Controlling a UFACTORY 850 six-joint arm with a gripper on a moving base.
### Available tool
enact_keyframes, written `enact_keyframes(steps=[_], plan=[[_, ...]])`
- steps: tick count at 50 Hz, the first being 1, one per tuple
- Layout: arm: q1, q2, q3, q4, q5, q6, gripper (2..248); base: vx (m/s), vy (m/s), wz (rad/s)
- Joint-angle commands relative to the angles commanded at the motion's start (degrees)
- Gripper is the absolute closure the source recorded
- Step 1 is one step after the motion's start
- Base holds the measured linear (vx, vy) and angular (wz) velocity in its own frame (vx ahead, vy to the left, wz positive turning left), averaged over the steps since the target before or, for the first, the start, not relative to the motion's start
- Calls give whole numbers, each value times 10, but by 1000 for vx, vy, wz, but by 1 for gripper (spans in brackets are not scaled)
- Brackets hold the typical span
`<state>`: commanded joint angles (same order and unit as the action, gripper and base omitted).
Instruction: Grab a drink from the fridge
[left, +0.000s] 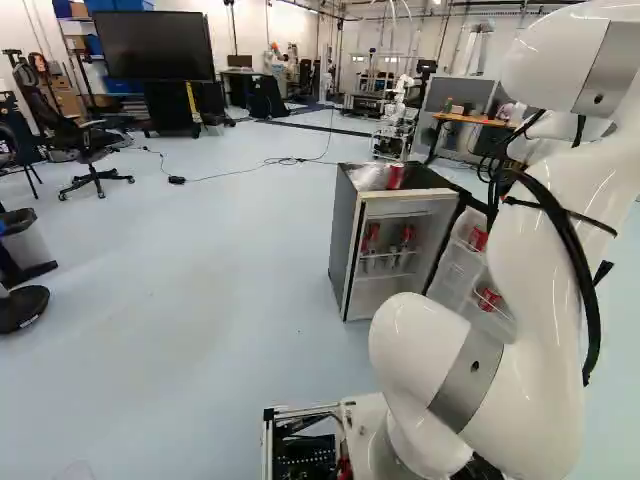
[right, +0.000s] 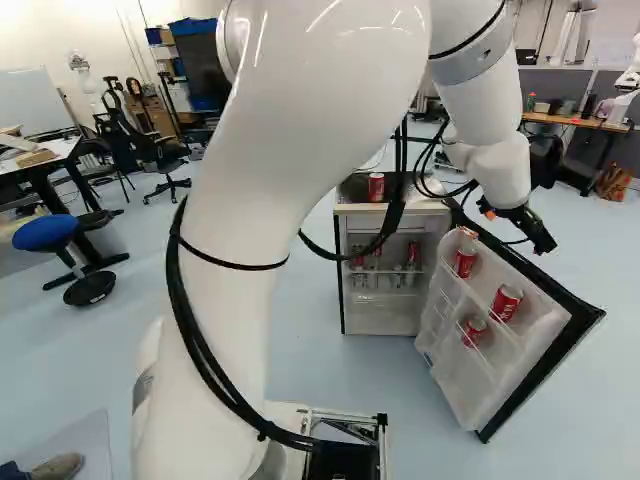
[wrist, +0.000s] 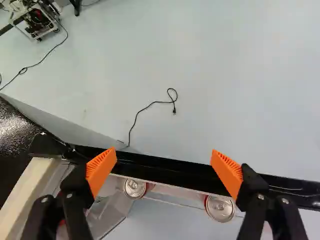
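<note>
White casing and a light wooden top edge mark the small fridge (right: 387, 311), standing open, its black-edged door (right: 555, 349) swung out to the right of the cabinet in the right base view. White lettering shows on the red cans. The black screen (left: 155, 46) at the back of the left base view is dark.

Count of drinks: three red metal cans (right: 505, 303) in the clear plastic door bins (right: 462, 349), one high, two lower; one red can (right: 376, 187) on the fridge's dark top; at least two red cans (left: 407, 235) on the inner shelf, where the exact number cannot be told. One crumpled clear plastic wrap (left: 369, 177) lies just beside the can on top.

Gripper: one black two-finger gripper (right: 520, 224), above the door. In the wrist view its fingers stand wide apart, each with one ribbed orange pad (wrist: 101, 167), with nothing clamped between them. The black door edge (wrist: 165, 165) runs across beneath the gap. Two silver can lids (wrist: 220, 208) are seen in the door, one nearer each finger, neither gripped.

Floor: pale blue. One thin black cable (wrist: 136, 118) lies in a loose loop beyond the door edge in the wrist view.
</note>
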<state>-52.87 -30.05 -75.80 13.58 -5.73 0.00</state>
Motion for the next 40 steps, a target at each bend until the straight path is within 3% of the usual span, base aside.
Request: enact_keyframes(steps=[18, 40], plan=[[-18, -28, -38, 11, -59, 0, 3, 0, 0, 0], [-33, -47, -64, 12, -70, 0, 3, 0, 0, 0]])
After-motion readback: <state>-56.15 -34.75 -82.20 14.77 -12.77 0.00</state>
